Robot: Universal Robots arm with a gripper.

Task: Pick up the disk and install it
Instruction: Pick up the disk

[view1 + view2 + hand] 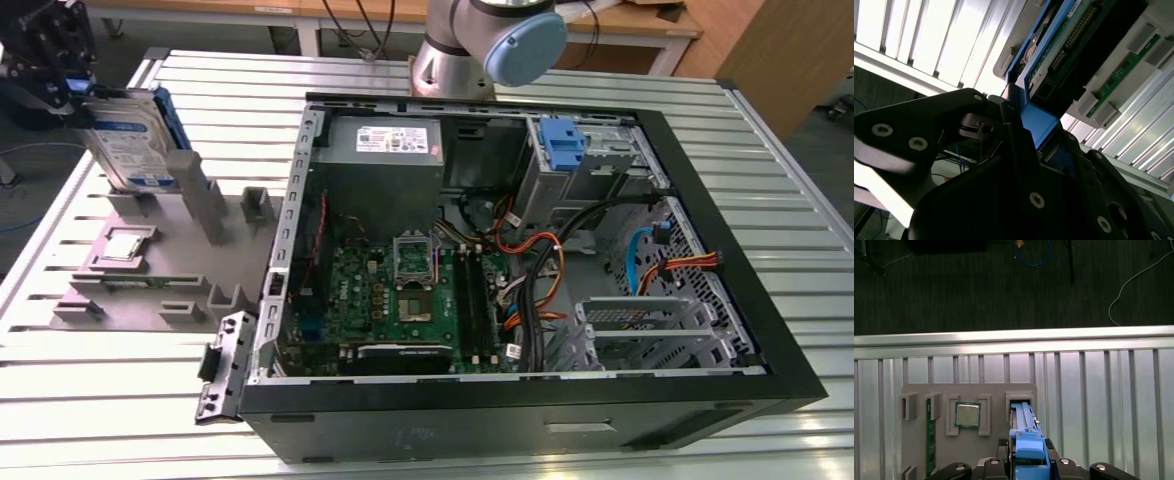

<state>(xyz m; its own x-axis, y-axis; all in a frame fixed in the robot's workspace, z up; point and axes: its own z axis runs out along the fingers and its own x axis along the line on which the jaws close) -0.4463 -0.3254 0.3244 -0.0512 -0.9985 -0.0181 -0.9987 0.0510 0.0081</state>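
One end effector (1026, 455) grips the disk (134, 145) by its blue rail — upright — at the grey fixture (147, 275).

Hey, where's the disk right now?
The disk stands upright at the exterior view's far left, at the grey parts holder beside the open computer case, with the gripper closed on its top edge.

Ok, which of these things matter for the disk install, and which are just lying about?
Job: the disk, held by the tool; open computer case; drive cage with blue latch, probably.
Lying about: processor chip; memory stick; grey fixture.
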